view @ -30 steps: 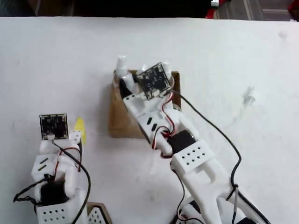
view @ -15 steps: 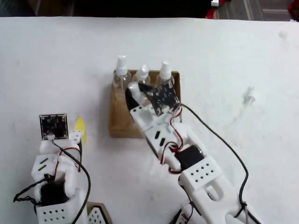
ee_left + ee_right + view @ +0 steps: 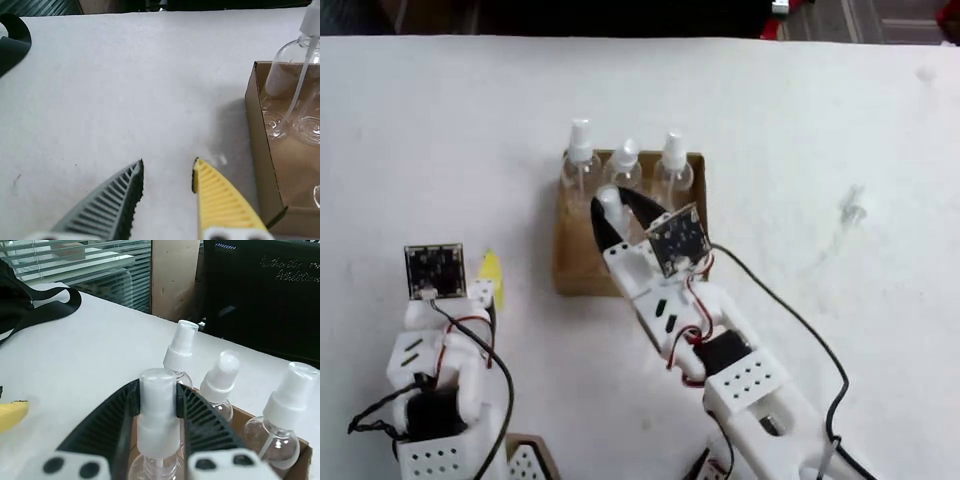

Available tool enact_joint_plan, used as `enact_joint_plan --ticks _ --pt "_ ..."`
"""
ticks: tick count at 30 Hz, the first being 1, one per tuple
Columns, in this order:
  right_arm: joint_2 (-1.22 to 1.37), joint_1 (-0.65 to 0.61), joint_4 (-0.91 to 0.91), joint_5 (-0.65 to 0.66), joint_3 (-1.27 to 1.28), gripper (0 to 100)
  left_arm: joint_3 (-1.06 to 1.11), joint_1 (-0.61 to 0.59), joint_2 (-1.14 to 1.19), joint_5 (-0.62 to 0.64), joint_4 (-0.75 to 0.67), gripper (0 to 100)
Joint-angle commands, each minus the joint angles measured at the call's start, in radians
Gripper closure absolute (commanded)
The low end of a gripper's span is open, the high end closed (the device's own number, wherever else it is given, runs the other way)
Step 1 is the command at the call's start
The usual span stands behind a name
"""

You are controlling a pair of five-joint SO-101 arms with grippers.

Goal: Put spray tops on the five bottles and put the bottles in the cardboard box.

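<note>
We see the cardboard box (image 3: 566, 268) standing near the middle of the white desk (image 3: 440, 120). Three clear bottles already stand in a row along its far wall, each wearing a white spray top: the left bottle (image 3: 579, 168) in the far left corner, the middle bottle (image 3: 624, 170) just beside it, and the right bottle (image 3: 672, 172) in the far right corner. Our right hand (image 3: 612, 206) hangs over the box, just on the near side of that row. Its two black fingers (image 3: 115, 415) pinch the spray top of a fourth bottle (image 3: 158, 412) from either side. This bottle is upright, with its clear body below the fingers and over the box's left half, though we cannot tell whether its base touches the box floor. Our left hand (image 3: 168, 163) sits low over the desk to the left of the box, close to its near left corner. It is spread apart, one finger grey and one yellow, with bare desk between them. A black strap (image 3: 47, 305) lies on the desk well off to the left of the box.
</note>
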Motion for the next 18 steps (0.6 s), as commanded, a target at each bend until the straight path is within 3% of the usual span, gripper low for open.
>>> enact_joint_plan --ticks 1,18 --pt "-0.022 -0.004 -0.035 0.000 0.008 98.1 -0.012 0.013 -0.007 -0.009 -0.026 85" --pt "-0.021 0.024 -0.035 0.000 0.028 98.1 -0.012 0.013 -0.007 -0.009 -0.026 85"
